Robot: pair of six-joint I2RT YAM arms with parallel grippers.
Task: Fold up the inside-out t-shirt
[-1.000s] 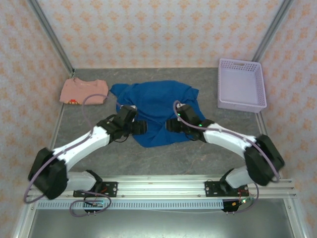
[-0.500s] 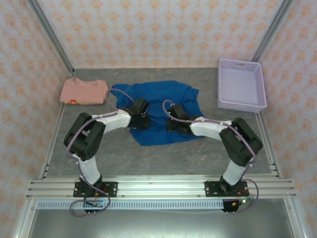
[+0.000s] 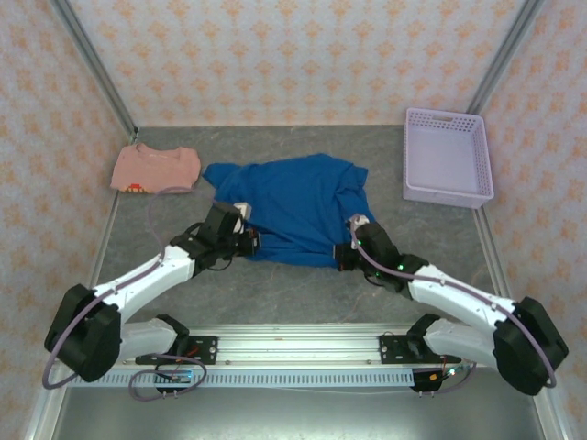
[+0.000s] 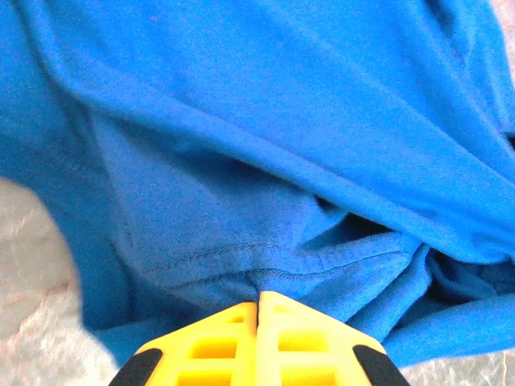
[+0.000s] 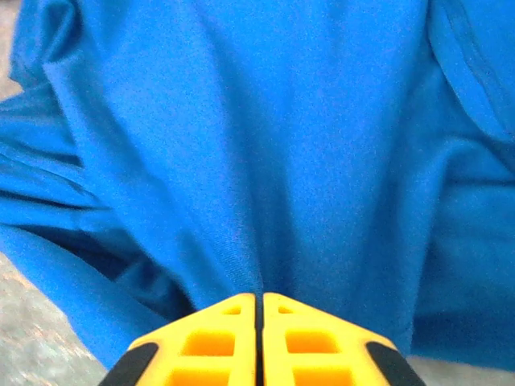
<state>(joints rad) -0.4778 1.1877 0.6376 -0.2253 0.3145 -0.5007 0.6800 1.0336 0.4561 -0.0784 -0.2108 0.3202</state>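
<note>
On the grey tabletop (image 3: 303,298), the inside-out t-shirt (image 3: 293,197) is lying spread out centrally, while the left pincer (image 3: 251,241) and right pincer (image 3: 342,258) are each clamping shut on its near edge, apparently holding that edge taut for folding.

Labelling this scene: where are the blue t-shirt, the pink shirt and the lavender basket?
blue t-shirt (image 3: 293,194), top view, middle of the cloth
pink shirt (image 3: 156,169), top view, centre of the folded cloth
lavender basket (image 3: 447,161), top view, its bare floor
</note>
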